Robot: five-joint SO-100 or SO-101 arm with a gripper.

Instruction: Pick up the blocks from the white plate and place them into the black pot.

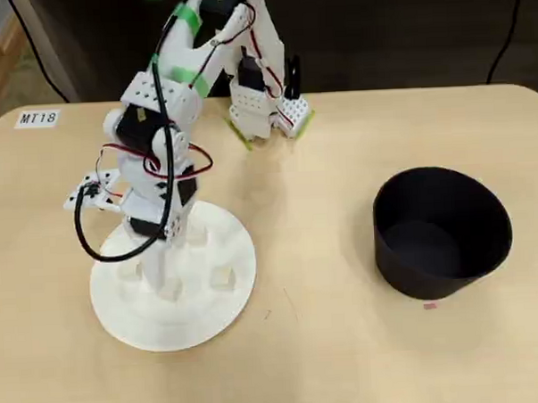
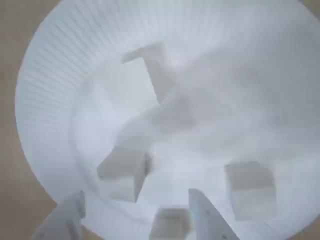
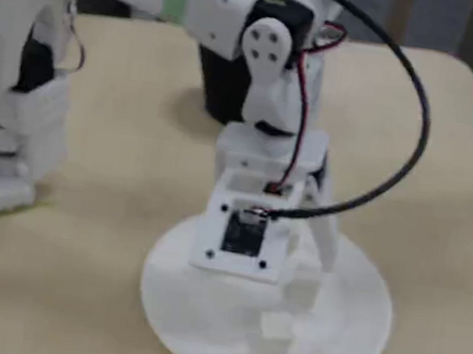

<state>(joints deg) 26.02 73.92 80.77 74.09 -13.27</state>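
The white plate (image 1: pixel 122 315) lies at the table's left, with four small white blocks on it. In the wrist view the blocks sit at the far side (image 2: pixel 142 75), centre left (image 2: pixel 122 172), right (image 2: pixel 250 187) and bottom edge (image 2: pixel 170 222) of the plate (image 2: pixel 55 75). My gripper (image 2: pixel 135 220) is open low over the plate. Its two fingertips (image 2: pixel 207 217) stand apart, with the bottom-edge block between them and the centre-left block just ahead. The overhead view shows the arm covering the plate's upper part, and blocks (image 1: pixel 221 277) beside it. The black pot (image 1: pixel 440 234) stands empty at the right.
The arm's base (image 1: pixel 265 108) is at the table's back edge. A label (image 1: pixel 38 118) is stuck at the back left corner. In the fixed view the pot (image 3: pixel 223 83) stands behind the arm, and the plate (image 3: pixel 347 331) is near the front.
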